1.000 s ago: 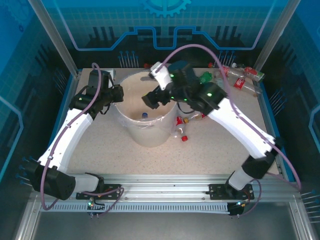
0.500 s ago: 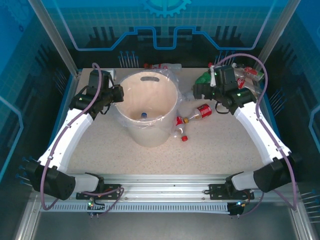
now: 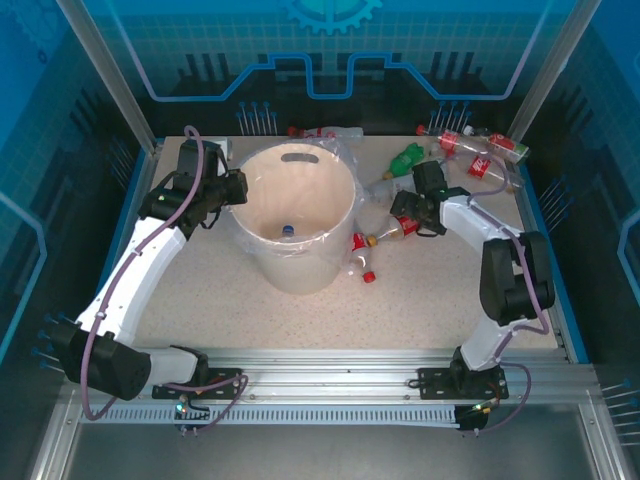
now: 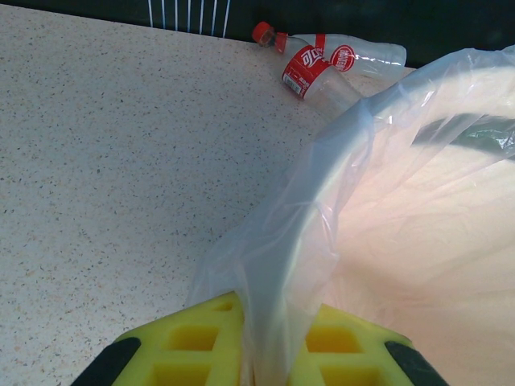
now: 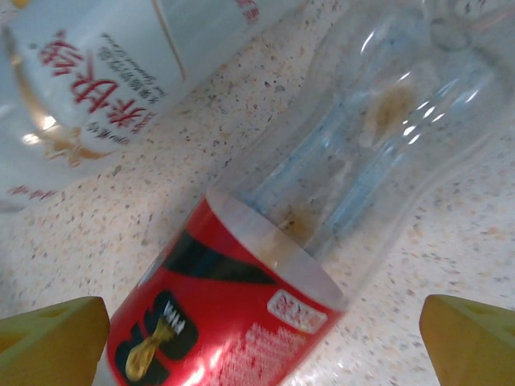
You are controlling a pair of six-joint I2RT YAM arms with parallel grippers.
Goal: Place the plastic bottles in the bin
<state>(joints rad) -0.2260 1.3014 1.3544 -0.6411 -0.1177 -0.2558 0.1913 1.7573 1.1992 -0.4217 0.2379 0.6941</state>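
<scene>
A second ago the right arm (image 3: 470, 215) hung over the bin (image 3: 300, 268). Since then it has swung out to the right and come down low over the worktop (image 3: 440, 300). The right jaws now stand spread on either side of a red-labelled bottle (image 5: 225, 322) that lies on its side just to the right of the bin. The wrist view shows the yellow pads (image 5: 48, 338) wide apart with the bottle's clear body and label between them and nothing gripped yet. A white-labelled bottle (image 5: 96, 72) lies close beside it. The left jaws have not shifted: they stay pinched on the thin bag (image 4: 273, 265) at the bin's left rim, holding it in place. A blue-capped bottle (image 3: 288, 230) lies at the bottom of the bin. I judge that one drop is finished and the next pick is about to start, with closing on the red-labelled bottle as the step in hand. Much remains: two more bottles (image 3: 362, 258) against the bin's right side, a green one (image 3: 405, 158), a red-labelled cluster (image 3: 480, 158) at the far right, and another (image 3: 325, 132) behind the bin.
</scene>
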